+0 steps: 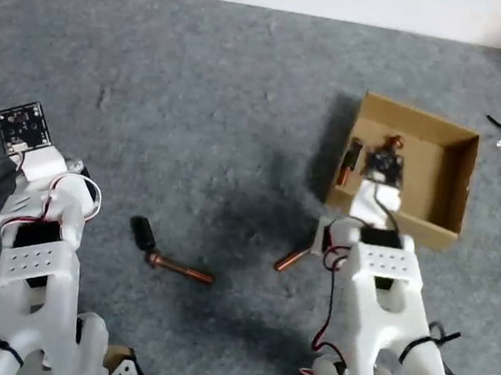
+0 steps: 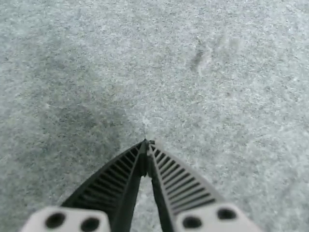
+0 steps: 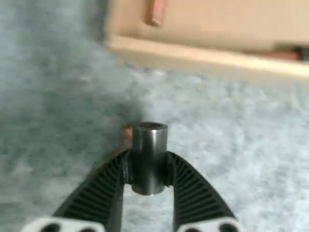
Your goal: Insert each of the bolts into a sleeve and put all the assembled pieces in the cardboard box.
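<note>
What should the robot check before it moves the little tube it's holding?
1. Right gripper holds the dark metal sleeve: ok.
2. Copper bolt seated in that sleeve: cannot tell; copper shows beside it.
3. Brown cardboard box open, with room: ok.
4. Sleeve over the box: not ok, it is outside the front wall.
5. Left gripper free: ok, shut and empty over grey carpet.
6. Loose black sleeve and loose copper bolt on the carpet joined: cannot tell.
</note>
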